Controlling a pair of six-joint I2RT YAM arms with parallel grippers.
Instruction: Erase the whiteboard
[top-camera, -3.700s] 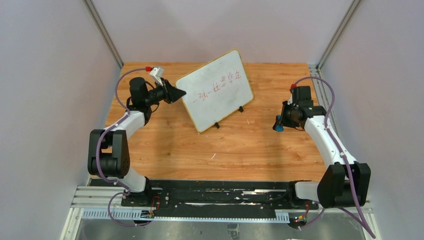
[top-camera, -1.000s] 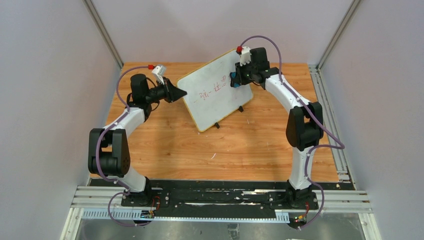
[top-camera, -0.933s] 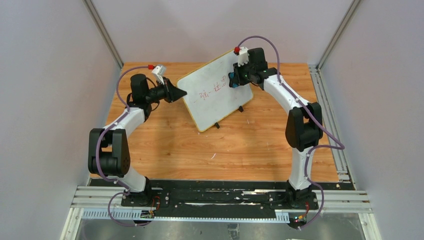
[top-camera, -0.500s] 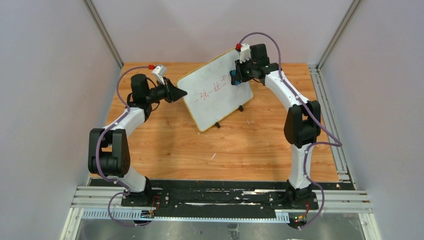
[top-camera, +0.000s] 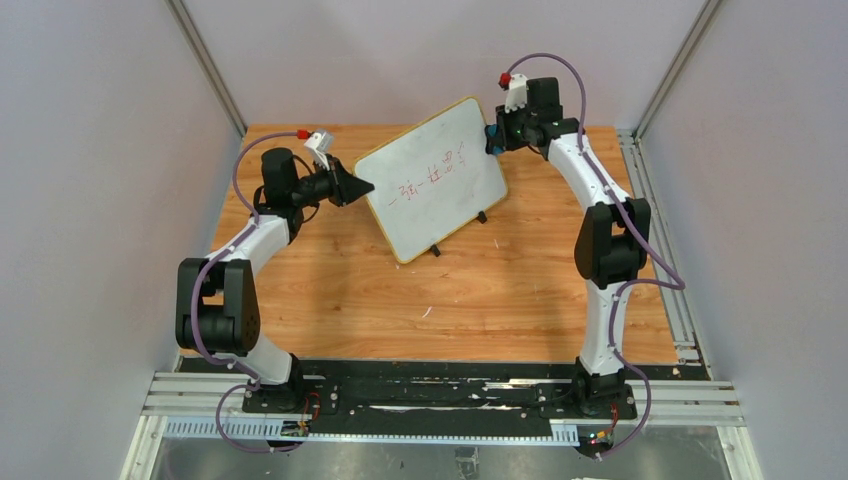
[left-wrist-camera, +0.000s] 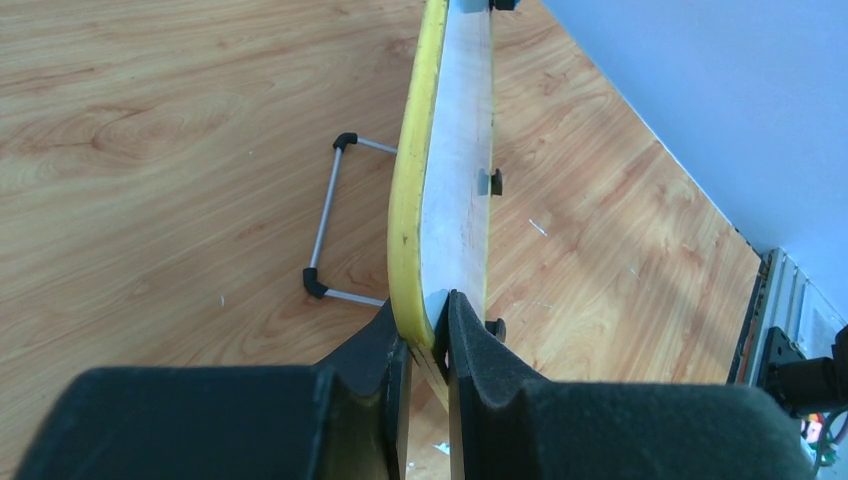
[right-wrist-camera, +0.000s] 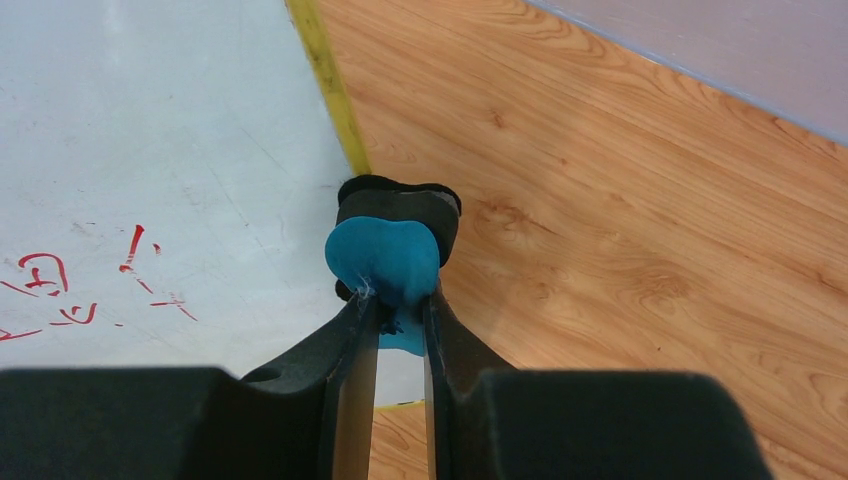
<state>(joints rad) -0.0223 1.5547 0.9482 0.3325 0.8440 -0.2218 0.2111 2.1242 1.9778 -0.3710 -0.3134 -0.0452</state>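
Note:
The whiteboard (top-camera: 432, 185) stands tilted on the wooden table, white with a yellow frame and red handwriting (top-camera: 437, 170) across its middle. My left gripper (top-camera: 358, 187) is shut on the board's left edge; in the left wrist view the yellow rim (left-wrist-camera: 408, 200) sits clamped between the black pads. My right gripper (top-camera: 492, 138) is shut on a blue and black eraser (right-wrist-camera: 392, 250), held at the board's upper right edge. The right wrist view shows the white surface (right-wrist-camera: 150, 150) with red marks (right-wrist-camera: 130, 255) to the left of the eraser.
The board's black feet (top-camera: 481, 217) and wire stand (left-wrist-camera: 328, 220) rest on the wooden table (top-camera: 500, 290). Grey walls enclose the table on three sides. A metal rail (top-camera: 400, 395) runs along the near edge.
My right arm swung from the table's right side to the board, rubbed the eraser over the right end of the writing, then moved up and right to the board's corner. The left gripper has not moved.

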